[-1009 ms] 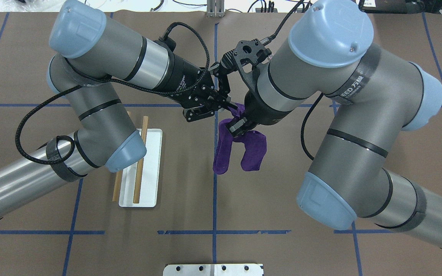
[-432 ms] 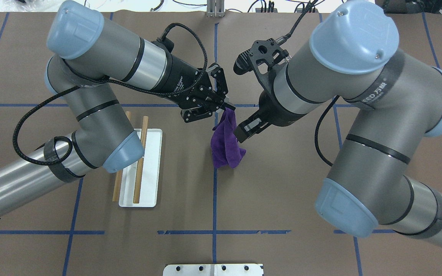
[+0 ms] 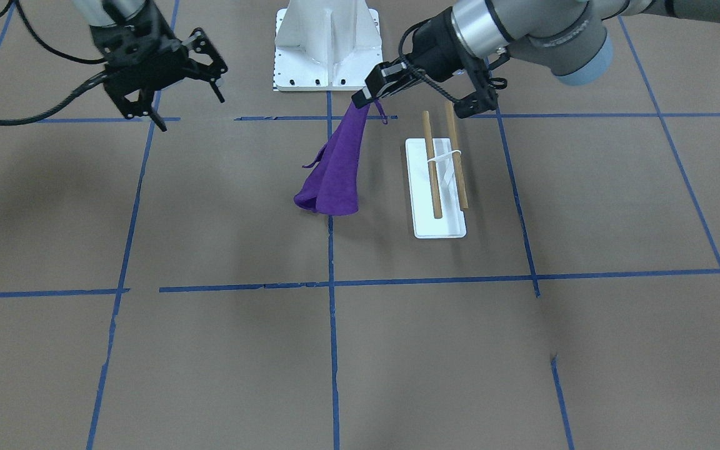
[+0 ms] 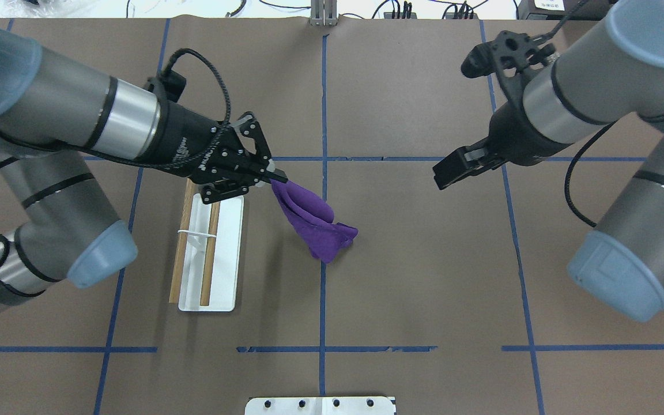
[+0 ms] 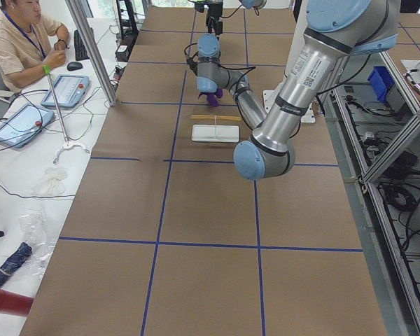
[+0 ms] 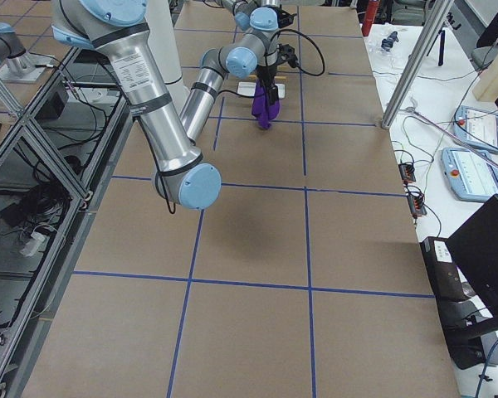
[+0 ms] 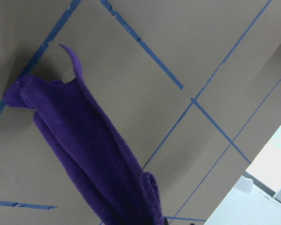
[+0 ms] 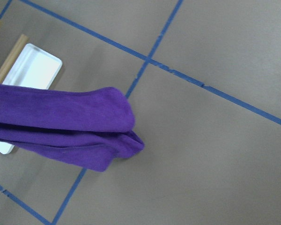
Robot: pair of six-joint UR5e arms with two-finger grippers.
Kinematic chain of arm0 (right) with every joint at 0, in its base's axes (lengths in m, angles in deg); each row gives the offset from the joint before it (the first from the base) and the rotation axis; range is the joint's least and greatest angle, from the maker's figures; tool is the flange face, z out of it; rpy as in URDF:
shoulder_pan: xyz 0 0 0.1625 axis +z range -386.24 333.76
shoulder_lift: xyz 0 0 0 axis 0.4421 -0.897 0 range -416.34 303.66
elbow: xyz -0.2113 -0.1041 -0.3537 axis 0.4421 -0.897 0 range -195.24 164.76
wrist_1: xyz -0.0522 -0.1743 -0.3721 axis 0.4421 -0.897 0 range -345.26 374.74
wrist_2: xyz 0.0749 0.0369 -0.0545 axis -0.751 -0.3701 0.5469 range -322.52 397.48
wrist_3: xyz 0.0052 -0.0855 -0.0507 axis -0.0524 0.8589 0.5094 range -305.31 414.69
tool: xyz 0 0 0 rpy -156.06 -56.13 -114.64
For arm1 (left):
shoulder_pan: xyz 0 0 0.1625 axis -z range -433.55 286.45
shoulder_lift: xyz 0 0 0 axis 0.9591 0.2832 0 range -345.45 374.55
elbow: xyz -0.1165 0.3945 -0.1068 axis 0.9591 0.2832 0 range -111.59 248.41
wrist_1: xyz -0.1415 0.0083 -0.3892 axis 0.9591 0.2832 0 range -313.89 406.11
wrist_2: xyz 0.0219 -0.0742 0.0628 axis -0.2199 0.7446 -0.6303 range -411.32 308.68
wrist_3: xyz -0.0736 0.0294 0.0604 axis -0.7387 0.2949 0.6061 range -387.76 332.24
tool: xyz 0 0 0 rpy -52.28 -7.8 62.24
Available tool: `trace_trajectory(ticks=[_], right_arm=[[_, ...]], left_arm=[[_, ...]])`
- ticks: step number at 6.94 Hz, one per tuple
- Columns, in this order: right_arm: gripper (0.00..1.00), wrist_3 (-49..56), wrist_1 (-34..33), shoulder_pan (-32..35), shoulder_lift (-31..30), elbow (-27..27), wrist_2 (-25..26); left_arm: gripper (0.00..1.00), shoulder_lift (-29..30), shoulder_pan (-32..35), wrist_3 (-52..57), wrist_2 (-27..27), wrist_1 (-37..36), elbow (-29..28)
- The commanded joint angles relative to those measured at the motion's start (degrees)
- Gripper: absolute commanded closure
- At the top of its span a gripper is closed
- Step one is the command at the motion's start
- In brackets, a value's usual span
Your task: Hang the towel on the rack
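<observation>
The purple towel (image 4: 316,221) hangs from my left gripper (image 4: 275,176), which is shut on its top corner; the lower end trails near the table. It also shows in the front view (image 3: 334,178), the left wrist view (image 7: 93,154) and the right wrist view (image 8: 61,126). The rack (image 4: 211,259), a white base with two wooden bars, stands just left of and below the left gripper; in the front view the rack (image 3: 438,187) is right of the towel. My right gripper (image 3: 190,107) is open and empty, far to the right of the towel in the overhead view (image 4: 440,177).
The robot's white base plate (image 4: 320,405) sits at the table's near edge. Blue tape lines grid the brown table. An operator (image 5: 21,35) sits at a side desk beyond the table's far edge.
The right gripper let go of the towel and pulled away to the right. The left gripper, still holding the towel, carried it left toward the rack.
</observation>
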Motion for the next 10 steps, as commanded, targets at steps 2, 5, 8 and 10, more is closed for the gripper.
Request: trace_trajectory(ticks=[2,5,8,10], right_arm=[[0.0,0.21,0.32,4.14,-3.1,-0.89,-2.75],[0.0,0.3,0.32,4.67,-3.28,-1.15,-2.93],[0.0,0.38,0.32,5.81,-3.81,-1.15,-3.54],[0.0,0.47,0.32,6.16,-4.07,-1.15,-3.54]], left_arm=[[1.0,-15.24,10.93,16.69,9.45,1.32,3.02],[1.0,-27.07,15.35,24.58,13.08,12.31,1.36],[1.0,-28.57,15.71,24.67,13.08,14.41,-1.0],[1.0,-29.63,15.62,24.67,13.17,18.8,-5.39]])
